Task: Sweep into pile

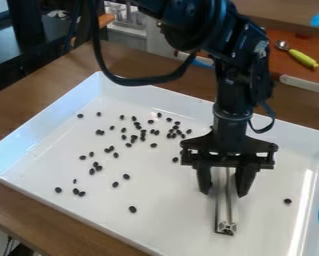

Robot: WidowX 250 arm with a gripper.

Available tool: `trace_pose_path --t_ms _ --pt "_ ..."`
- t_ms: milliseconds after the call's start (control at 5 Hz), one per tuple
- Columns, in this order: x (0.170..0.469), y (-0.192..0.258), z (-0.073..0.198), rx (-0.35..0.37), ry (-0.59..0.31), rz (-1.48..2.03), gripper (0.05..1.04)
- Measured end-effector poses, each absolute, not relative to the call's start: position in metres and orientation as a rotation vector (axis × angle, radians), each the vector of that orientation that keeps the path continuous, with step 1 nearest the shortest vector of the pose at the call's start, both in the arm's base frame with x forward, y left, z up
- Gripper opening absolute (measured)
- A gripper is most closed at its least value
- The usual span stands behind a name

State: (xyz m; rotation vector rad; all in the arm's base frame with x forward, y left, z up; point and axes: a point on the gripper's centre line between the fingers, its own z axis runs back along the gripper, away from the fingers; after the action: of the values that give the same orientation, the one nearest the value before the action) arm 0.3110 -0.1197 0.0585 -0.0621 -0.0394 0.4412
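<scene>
Your pincer [224,191] seems closed around the slotted metal bar [226,212], at five o'clock in the white tray [48,212], probably so its long side can sweep. Black beans [143,134] lie loosely scattered toward ten.

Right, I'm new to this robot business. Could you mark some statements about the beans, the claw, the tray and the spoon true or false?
1. The dark beans are in a white tray. True.
2. The beans form one tight pile. False: they are scattered.
3. The claw has a metal bar between its fingers. True.
4. The spoon is in the tray. False: it lies outside, beyond the far side.
</scene>
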Motion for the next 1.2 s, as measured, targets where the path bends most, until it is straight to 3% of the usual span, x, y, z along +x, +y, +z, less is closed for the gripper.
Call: trace_pose_path --t_ms 200,600,1000,1200 --pt "0.313 -0.119 0.058 -0.06 -0.048 0.454 0.378" --pt "0.306 -0.128 0.071 -0.096 0.012 0.432 0.374" --pt "0.323 -0.173 0.131 -0.176 -0.028 0.374 0.374" --pt "0.329 -0.188 0.114 -0.163 0.01 0.353 0.374"
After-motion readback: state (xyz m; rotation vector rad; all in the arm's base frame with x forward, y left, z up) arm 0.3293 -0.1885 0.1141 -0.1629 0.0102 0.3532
